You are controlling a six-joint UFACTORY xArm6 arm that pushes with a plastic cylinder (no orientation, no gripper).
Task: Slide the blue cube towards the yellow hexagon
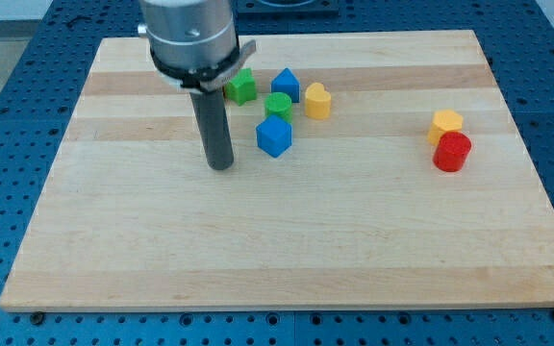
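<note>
Tool's tip point(220, 166) rests apart, left of blue cube point(274, 136).

Green star point(241, 87), green cylinder point(278, 105), blue triangle point(285, 84), yellow heart point(317, 100), red cylinder point(452, 152).

Arm enters from view's top; rod vertical — my tip point(220, 166) down on surface.
</note>
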